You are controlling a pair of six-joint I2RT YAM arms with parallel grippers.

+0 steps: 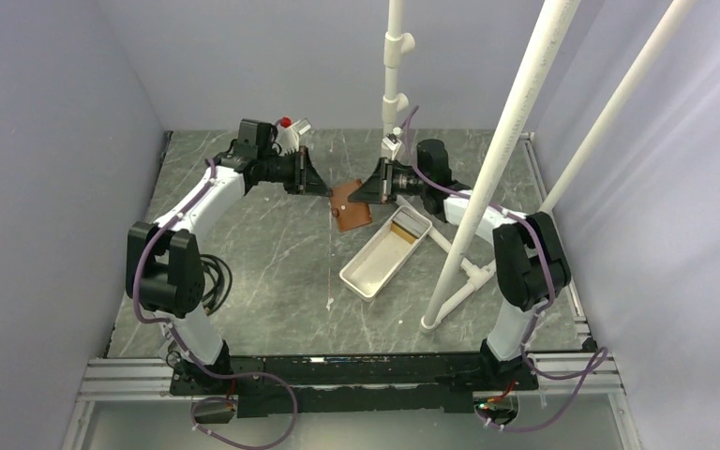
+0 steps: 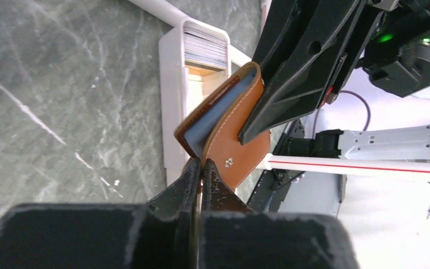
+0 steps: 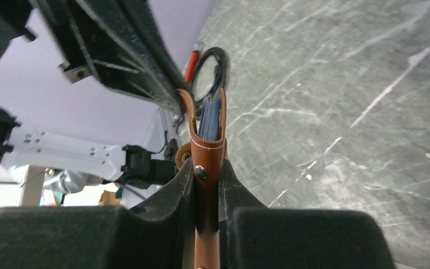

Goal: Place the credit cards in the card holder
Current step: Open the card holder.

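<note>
Left hand clamped on card holder edge | right hand clamped on its body | it hangs between them, mid-bench toward far edge | credit cards stacked in white tray, right arm nearer

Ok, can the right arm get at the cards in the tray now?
Probably not yet: the right gripper is shut on the card holder, which the left gripper pinches too. The cards sit uncovered in the tray close beside it.

Left end effector, right end effector meeting at card holder; white tray beside.
</note>
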